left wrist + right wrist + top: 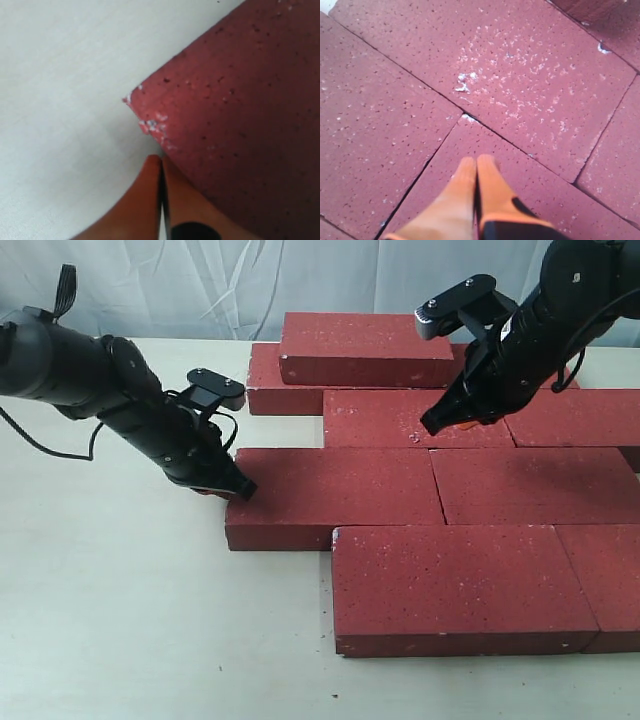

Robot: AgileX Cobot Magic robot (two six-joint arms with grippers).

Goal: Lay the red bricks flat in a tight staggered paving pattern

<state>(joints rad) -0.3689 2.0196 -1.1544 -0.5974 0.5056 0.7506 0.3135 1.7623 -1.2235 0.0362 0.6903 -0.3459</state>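
Several dark-red bricks lie flat in staggered rows on the pale table point(120, 620). One brick point(365, 348) rests on top of the back row. My left gripper point(240, 490) is shut with nothing in it, its orange fingertips point(152, 167) touching the left end of the middle-row brick point(335, 495) near its chipped corner point(150, 120). My right gripper point(440, 425) is shut and empty, hovering just over the paving by the joint between the second-row brick point(415, 418) and the row in front. In the right wrist view its fingertips point(490, 170) are above a brick point(530, 200) beside a joint.
The front brick point(455, 585) sits nearest the camera, with another brick point(610, 580) to its right at the frame edge. Open tabletop lies left of the bricks. A white cloth backdrop point(200, 285) hangs behind the table.
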